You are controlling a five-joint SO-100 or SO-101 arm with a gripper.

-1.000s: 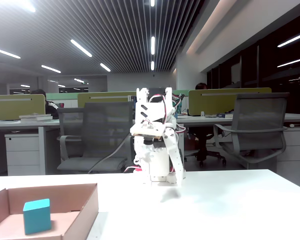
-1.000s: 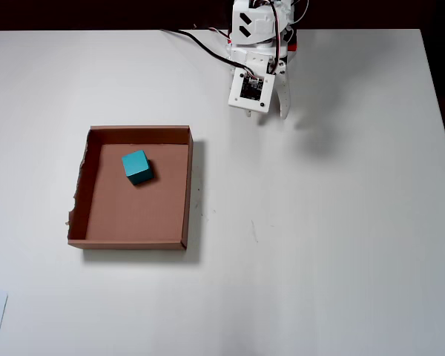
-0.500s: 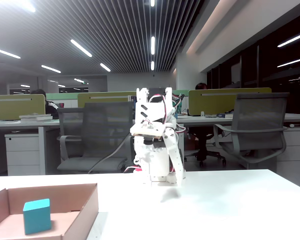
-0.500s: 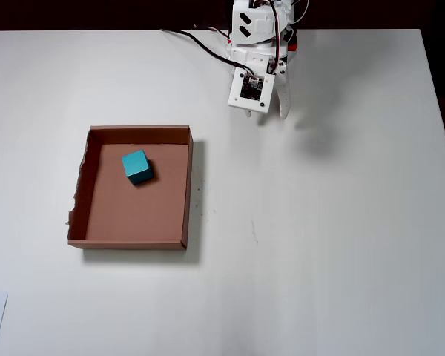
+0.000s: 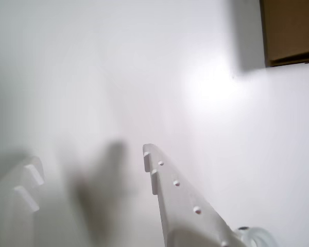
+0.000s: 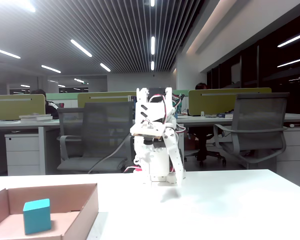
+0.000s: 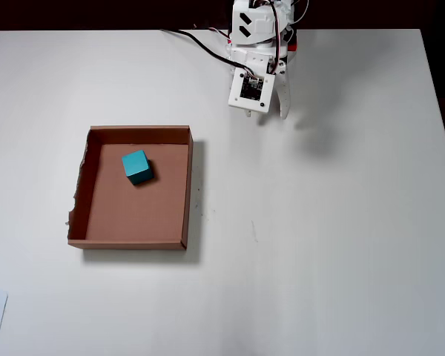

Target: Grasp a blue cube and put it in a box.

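We see the gripper [image 7: 276, 113] folded back near the arm's base [image 7: 261, 22] at the far edge of the table [image 7: 341, 222] in the overhead view, pointing down at bare tabletop. In the wrist view its two white fingers [image 5: 177, 198] stand apart, with a clear gap between the notched tips and nothing but white table and their own shadow between them, so we read the gripper [image 5: 87, 167] as parted and empty. In the fixed view the gripper [image 6: 177, 179] hangs just above the table in front of the arm's body, its tips close to the surface; whether they touch it we cannot tell.

The cube [image 7: 136, 166] lies well away from the gripper, down and to the left in the overhead view, inside the box [image 7: 187, 185]. It sits on the box floor in the upper left part, nearer the far wall than the near one, and touches no wall. In the fixed view the cube [image 6: 37, 216] stands upright on the floor of the box [image 6: 85, 212], low and to the left of the gripper. The wrist view catches only a corner of the box [image 5: 288, 31] at its upper right edge, apart from the fingers; the cube is out of that view.

A dark cable [image 7: 200, 43] runs from the base leftward across the table.
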